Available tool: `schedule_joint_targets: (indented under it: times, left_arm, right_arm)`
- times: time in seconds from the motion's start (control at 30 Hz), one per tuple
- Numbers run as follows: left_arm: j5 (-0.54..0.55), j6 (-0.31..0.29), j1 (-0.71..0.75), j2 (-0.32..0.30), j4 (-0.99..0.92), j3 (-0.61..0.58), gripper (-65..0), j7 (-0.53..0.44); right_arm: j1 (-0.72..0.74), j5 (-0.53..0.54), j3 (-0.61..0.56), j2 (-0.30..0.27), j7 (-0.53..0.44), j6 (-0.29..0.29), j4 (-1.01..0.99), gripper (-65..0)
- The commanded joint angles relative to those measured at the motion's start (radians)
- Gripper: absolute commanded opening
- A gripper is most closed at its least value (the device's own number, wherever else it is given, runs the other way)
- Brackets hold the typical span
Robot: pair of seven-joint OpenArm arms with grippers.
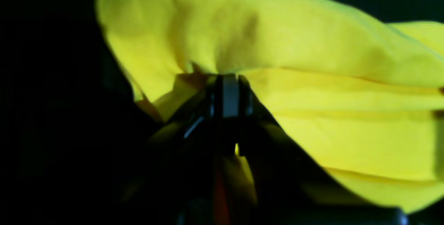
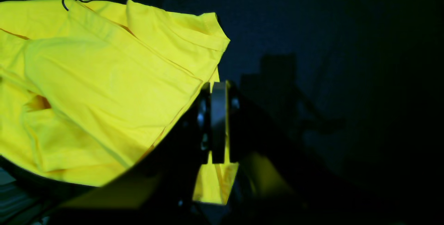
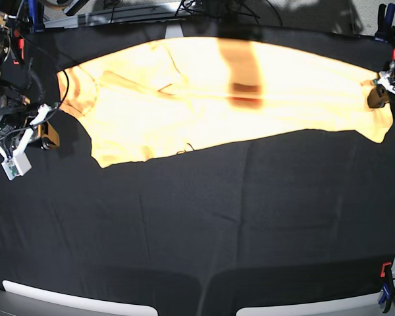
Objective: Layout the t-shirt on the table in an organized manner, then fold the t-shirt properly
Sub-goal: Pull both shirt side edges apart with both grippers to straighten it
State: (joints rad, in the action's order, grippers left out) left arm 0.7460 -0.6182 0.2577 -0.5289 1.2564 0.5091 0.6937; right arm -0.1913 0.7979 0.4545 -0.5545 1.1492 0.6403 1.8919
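In the base view, the right gripper point(image 2: 218, 86), shut and empty, hovers beside the t-shirt point(image 3: 184, 99), which stretches rumpled across the table point(image 3: 184, 230). Rightward, the left gripper point(image 1: 229, 77) pinches the shirt's far end, near a red-and-blue clamp point(image 3: 386, 289).

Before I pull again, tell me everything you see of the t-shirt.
The t-shirt is plain yellow-orange, soft-looking cloth, lying crumpled and unfolded as a long, uneven band across the far part of the black table. Creases and overlapping layers cross it; a hemmed edge shows in the right wrist view. The left gripper is shut on it, bunching the cloth. The right gripper does not touch it.
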Motion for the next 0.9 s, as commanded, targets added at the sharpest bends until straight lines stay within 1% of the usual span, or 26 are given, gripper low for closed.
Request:
schedule_joint_targets:
  times: [0.0, 0.07, 0.27, 0.3, 0.37, 0.4, 0.43, 0.47, 0.53, 0.6, 0.67, 0.73, 0.8, 0.87]
  left_arm:
    - [-0.015, 0.034, -0.006, -0.026, 0.012, 0.008, -65.0, -0.05]
    - [-0.043, 0.075, -0.006, -0.026, 0.013, 0.008, -65.0, -0.09]
    - [-0.09, 0.08, -0.006, -0.026, 0.013, 0.008, -65.0, -0.097]
    - [-0.092, 0.08, -0.006, -0.026, 0.013, 0.008, -65.0, -0.098]
    - [-0.092, 0.08, -0.006, -0.026, 0.013, 0.008, -65.0, -0.113]
    - [-0.092, 0.08, -0.006, -0.026, 0.013, 0.009, -65.0, -0.12]
    - [-0.092, 0.08, -0.006, -0.026, 0.013, 0.014, -65.0, -0.125]
    - [-0.092, 0.08, -0.006, -0.025, 0.013, 0.021, -65.0, -0.135]
    - [-0.092, 0.081, -0.006, -0.025, 0.013, 0.047, -65.0, -0.154]
    - [-0.092, 0.103, -0.006, -0.026, 0.013, 0.084, -65.0, -0.168]
    - [-0.092, 0.118, -0.006, -0.025, 0.013, 0.124, -65.0, -0.169]
    - [-0.092, 0.118, -0.005, -0.025, 0.013, 0.159, -65.0, -0.168]
    - [-0.089, 0.117, -0.006, -0.025, 0.013, 0.179, -65.0, -0.168]
    - [-0.061, 0.117, -0.005, -0.024, 0.013, 0.179, -65.0, -0.167]
  right_arm:
    - [0.011, 0.032, 0.009, -0.019, -0.016, 0.008, 0.016, -65.0]
    - [0.011, 0.062, 0.009, -0.019, -0.016, 0.008, 0.016, -65.0]
    - [0.011, 0.09, 0.009, -0.019, -0.031, 0.008, 0.016, -65.0]
    - [0.011, 0.117, 0.009, -0.019, -0.034, 0.008, 0.016, -61.8]
    - [0.011, 0.187, 0.009, -0.018, -0.035, 0.008, 0.016, -47.2]
    - [0.011, 0.211, 0.009, -0.015, -0.035, 0.009, 0.016, -41.8]
    - [0.012, 0.222, 0.009, -0.006, -0.036, 0.011, 0.016, -38.3]
    - [0.011, 0.231, 0.009, 0.003, -0.039, 0.014, 0.016, -37.1]
    - [0.012, 0.243, 0.009, 0.031, -0.043, 0.015, 0.016, -37.2]
    - [0.012, 0.28, 0.009, 0.059, -0.046, 0.015, 0.016, -37.2]
    - [0.012, 0.319, 0.009, 0.088, -0.05, 0.016, 0.016, -37.2]
    - [0.015, 0.34, 0.009, 0.114, -0.05, 0.027, 0.016, -37.2]
    - [0.029, 0.332, 0.009, 0.131, -0.051, 0.038, 0.016, -37.2]
    - [0.048, 0.328, 0.01, 0.13, -0.051, 0.037, 0.016, -37.2]
